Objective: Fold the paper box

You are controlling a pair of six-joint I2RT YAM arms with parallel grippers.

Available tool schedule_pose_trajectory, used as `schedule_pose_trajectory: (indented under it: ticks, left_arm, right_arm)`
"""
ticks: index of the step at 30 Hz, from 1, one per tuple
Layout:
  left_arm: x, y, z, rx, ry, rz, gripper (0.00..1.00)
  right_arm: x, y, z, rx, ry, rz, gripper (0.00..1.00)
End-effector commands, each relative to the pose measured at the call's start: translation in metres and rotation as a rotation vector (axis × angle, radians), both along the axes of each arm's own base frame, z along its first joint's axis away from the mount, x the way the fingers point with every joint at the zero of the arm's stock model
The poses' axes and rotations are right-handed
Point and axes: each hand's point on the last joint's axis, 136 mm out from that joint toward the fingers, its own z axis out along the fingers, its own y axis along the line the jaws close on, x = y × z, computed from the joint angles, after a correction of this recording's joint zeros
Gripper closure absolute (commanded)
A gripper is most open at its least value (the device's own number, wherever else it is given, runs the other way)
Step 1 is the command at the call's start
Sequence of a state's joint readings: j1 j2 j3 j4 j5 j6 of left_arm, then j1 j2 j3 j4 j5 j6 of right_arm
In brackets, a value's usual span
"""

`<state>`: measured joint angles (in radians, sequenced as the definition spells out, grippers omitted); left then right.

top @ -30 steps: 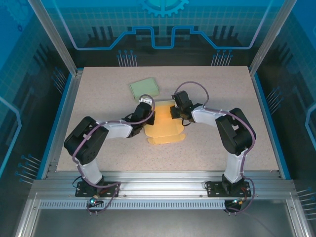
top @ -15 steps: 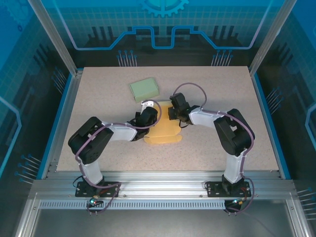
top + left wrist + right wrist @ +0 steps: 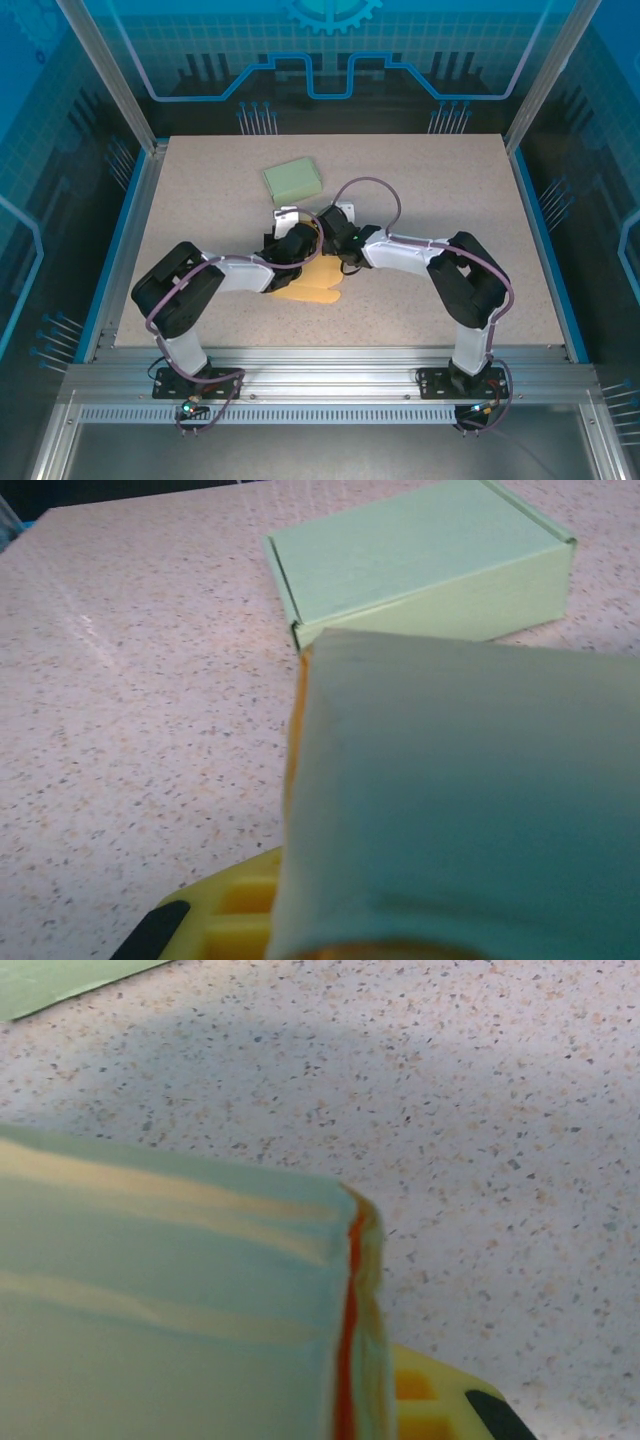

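The orange-yellow paper box (image 3: 312, 289) lies partly folded at the table's middle, with a flat part showing in front of the two grippers. My left gripper (image 3: 299, 243) and right gripper (image 3: 336, 233) meet over its back edge, nearly touching. In the left wrist view a raised panel (image 3: 460, 810) of the box stands close before the camera, beside one yellow finger (image 3: 225, 920). From the right wrist, the same kind of panel (image 3: 170, 1320) shows its orange edge next to a yellow finger (image 3: 440, 1405). Each gripper looks shut on a panel.
A closed pale green box (image 3: 293, 180) sits behind the grippers, toward the back left; it also appears in the wrist views (image 3: 420, 570) (image 3: 60, 980). Speckled tabletop (image 3: 450, 180) surrounds the work. Frame posts stand at the table's corners.
Both grippers have swung slightly left. The flat sheet has folded up, so less orange shows on the table.
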<state>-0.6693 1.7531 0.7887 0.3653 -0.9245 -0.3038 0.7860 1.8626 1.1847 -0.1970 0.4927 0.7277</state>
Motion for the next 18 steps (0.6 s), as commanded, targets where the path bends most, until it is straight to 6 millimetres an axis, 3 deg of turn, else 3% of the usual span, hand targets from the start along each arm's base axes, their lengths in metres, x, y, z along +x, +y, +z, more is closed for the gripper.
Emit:
schedule_pose_trajectory:
  ticks: [1,6,9,15,17,18]
  left_arm:
    - [0.011,0.015,0.045,-0.084,-0.202,0.152,0.95]
    - [0.012,0.018,0.047,-0.12,-0.224,0.153,0.93]
    - [0.011,0.008,0.05,-0.182,-0.237,0.079,0.87]
    - [0.001,-0.013,0.05,-0.323,-0.169,-0.05,0.86]
    - [-0.004,-0.022,0.046,-0.37,-0.127,-0.092,0.72]
    - [-0.006,-0.028,0.044,-0.409,-0.109,-0.124,0.56]
  right_arm:
    - [-0.033,0.007,-0.015,-0.012,0.13,0.051,1.0]
    - [-0.033,0.013,-0.013,-0.008,0.133,0.055,1.0]
    - [-0.031,0.013,-0.012,-0.02,0.135,0.053,1.0]
    - [-0.028,-0.001,-0.014,-0.121,0.162,0.029,1.0]
    - [-0.029,-0.004,-0.017,-0.144,0.175,0.025,1.0]
    - [-0.031,-0.006,-0.018,-0.148,0.179,0.025,1.0]
